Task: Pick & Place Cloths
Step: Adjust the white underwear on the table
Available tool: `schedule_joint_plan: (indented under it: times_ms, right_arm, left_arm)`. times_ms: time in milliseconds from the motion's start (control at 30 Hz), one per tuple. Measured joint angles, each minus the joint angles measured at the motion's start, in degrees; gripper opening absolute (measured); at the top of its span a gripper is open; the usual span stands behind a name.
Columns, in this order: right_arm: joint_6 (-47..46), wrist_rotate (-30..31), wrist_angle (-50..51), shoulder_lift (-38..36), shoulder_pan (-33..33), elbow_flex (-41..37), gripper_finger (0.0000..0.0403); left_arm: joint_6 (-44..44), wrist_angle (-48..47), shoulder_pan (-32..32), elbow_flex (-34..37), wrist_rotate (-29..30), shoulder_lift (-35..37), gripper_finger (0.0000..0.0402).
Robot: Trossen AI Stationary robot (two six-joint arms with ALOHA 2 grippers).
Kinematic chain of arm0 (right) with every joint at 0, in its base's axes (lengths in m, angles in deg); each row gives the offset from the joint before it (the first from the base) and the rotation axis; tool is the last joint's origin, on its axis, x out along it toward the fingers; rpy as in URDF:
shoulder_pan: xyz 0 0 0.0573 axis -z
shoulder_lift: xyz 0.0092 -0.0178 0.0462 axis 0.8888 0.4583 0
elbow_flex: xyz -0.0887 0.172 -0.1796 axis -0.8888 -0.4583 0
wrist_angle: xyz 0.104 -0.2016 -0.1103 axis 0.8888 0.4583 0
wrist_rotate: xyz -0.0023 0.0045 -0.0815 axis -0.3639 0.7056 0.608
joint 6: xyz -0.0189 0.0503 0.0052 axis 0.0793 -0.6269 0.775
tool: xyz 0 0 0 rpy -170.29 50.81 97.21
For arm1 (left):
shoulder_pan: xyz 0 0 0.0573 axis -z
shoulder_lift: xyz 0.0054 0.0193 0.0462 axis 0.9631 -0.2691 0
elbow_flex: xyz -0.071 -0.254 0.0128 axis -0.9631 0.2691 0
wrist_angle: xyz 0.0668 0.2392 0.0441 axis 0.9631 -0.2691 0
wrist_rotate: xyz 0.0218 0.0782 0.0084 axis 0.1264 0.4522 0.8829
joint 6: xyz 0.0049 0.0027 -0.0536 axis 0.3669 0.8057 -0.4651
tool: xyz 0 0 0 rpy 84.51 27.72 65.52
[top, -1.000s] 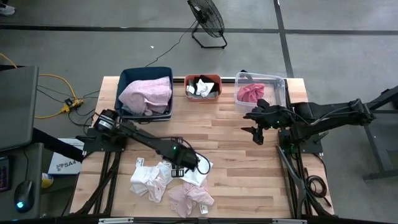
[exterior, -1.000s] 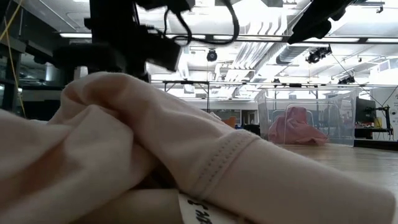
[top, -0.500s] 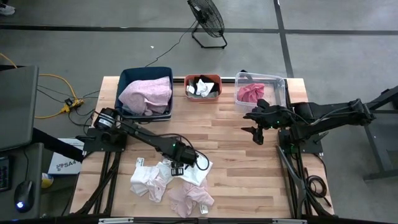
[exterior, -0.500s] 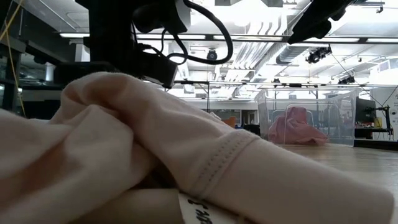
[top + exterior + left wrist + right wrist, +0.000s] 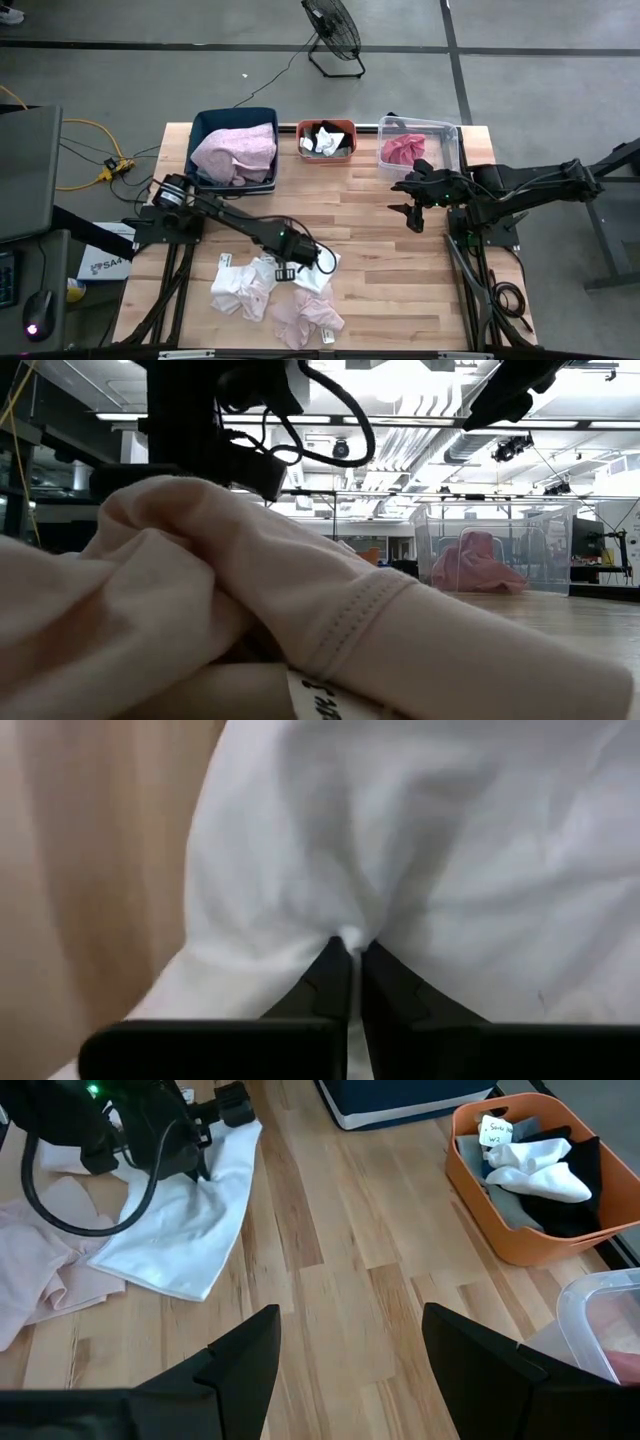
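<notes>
A white cloth (image 5: 322, 277) lies spread on the wooden table (image 5: 390, 270), near its front middle. My left gripper (image 5: 303, 268) is down on that cloth's left part and shut on it (image 5: 347, 948). Left of it lies a white-and-pink heap of cloths (image 5: 240, 290), and a pale pink cloth (image 5: 310, 320) lies at the front edge, filling the low view (image 5: 200, 610). My right gripper (image 5: 415, 207) hovers open at the table's right, in front of the clear bin (image 5: 418, 145), with nothing between its fingers (image 5: 350, 1355). My left gripper pinches a small raised fold of the white cloth (image 5: 345, 932) between its two fingertips (image 5: 330, 975), coming from above and pointing down. The rest of the cloth lies on the table around the fingers, puckered toward the pinch.
Three bins stand along the far edge: a blue bin (image 5: 235, 150) heaped with pink cloths, an orange bin (image 5: 327, 140) with black and white pieces, and the clear bin with a red-pink cloth. Bare wood lies between the bins and the cloths.
My left gripper has gone down onto the white cloth, as the low view shows its arm sinking. The white cloth has drawn in a little toward the pinch, and the white-and-pink heap has shifted slightly right; the pale pink cloth has stayed where it was.
</notes>
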Motion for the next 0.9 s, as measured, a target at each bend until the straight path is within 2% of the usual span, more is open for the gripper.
schedule_joint_plan:
  times_ms: [400,667,900]
  right_arm:
    - [0.0,0.0,0.0,0.0,0.0,0.0,0.0236]
    - [0.0,-0.2,0.0,0.0,0.0,0.0,0.0236]
    - [0.0,-0.2,0.0,0.0,0.0,0.0,0.0236]
  left_arm:
    - [4.0,-15.1,0.0,-17.3,7.2,0.0,0.0002]
    - [7.2,-19.4,0.0,-29.3,9.1,0.1,0.0001]
    - [7.6,-19.7,0.0,-32.4,9.1,0.2,0.0011]
